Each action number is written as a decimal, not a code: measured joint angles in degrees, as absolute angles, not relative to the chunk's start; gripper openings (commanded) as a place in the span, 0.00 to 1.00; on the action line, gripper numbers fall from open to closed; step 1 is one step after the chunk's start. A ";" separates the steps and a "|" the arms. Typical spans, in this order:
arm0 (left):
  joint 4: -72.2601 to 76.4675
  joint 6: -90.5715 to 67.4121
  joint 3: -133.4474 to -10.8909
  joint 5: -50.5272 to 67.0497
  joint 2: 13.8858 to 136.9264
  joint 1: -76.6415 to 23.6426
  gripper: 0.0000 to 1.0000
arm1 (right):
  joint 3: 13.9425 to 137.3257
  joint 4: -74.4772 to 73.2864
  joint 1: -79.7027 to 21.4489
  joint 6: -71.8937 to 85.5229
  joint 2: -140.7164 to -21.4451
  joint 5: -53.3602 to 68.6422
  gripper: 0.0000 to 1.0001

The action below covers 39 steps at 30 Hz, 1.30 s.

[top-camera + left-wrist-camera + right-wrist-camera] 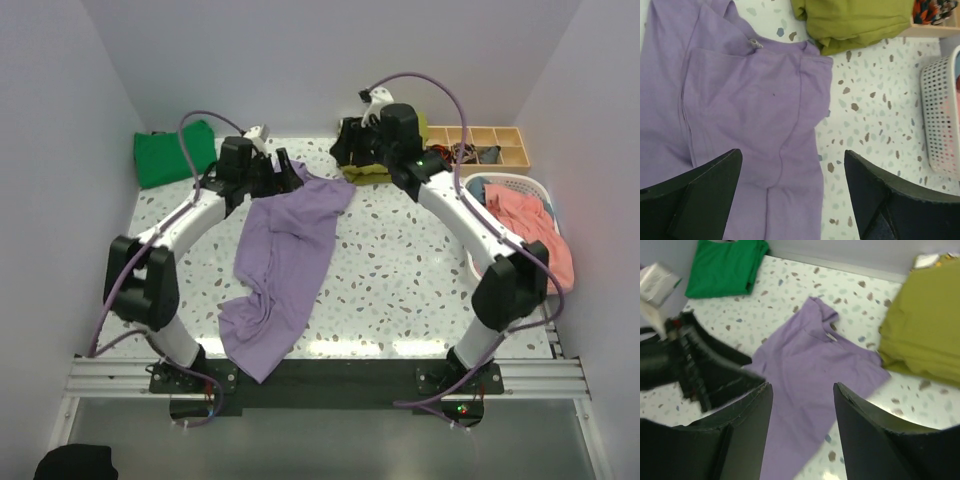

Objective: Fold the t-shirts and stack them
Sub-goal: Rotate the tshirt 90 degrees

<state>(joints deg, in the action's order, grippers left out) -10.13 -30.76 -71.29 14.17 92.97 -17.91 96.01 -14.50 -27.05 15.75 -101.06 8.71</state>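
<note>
From the near edge, your purple shirt (pixel 285 270) sprawls rumpled up the surface (pixel 400 260). Over its far end your left tool (pixel 792 160) hangs apart, empty; your right tool (pixel 802 390), just right, likewise. Far left, a green shirt (pixel 172 155) lies folded.

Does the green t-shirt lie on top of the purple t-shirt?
No, the green t-shirt lies by itself in the far left corner, well apart from the purple t-shirt, which is spread out in the middle.
</note>
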 measured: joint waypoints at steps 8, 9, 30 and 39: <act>-5.23 -27.77 -78.19 23.44 117.86 -17.08 0.84 | 74.76 -17.04 -28.16 15.79 -89.84 3.33 0.56; -4.45 -27.70 -78.50 24.38 119.42 -17.02 0.84 | 73.32 -17.89 -28.73 15.86 -89.84 3.95 0.56; -2.26 -28.08 -126.34 36.21 152.62 -11.05 0.88 | 66.35 -13.69 -51.81 26.11 -105.47 21.15 0.56; -1.02 -30.87 -133.05 37.41 157.29 -8.12 0.88 | 72.97 -14.61 -53.36 27.31 -113.75 21.89 0.55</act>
